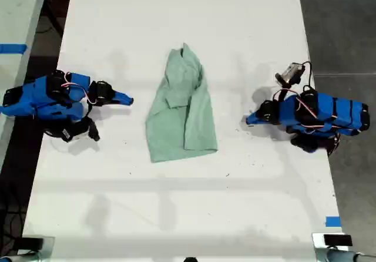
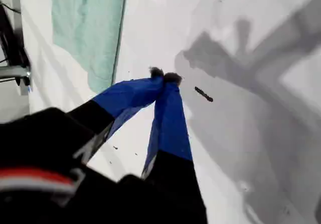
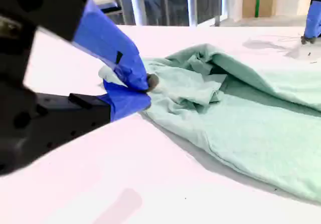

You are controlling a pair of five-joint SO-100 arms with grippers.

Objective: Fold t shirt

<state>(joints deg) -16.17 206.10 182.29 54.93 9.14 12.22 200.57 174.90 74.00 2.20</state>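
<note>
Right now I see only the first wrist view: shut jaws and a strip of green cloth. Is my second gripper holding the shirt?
Observer: No. My second gripper is shut on nothing, just short of the t shirt.
Operator: How does the shirt lie?
Observer: Rumpled, lengthwise between the arms, with its narrow end toward the exterior view's top.
Operator: Where is my first gripper?
Observer: My first gripper sits on the exterior view's right, apart from the cloth.
</note>
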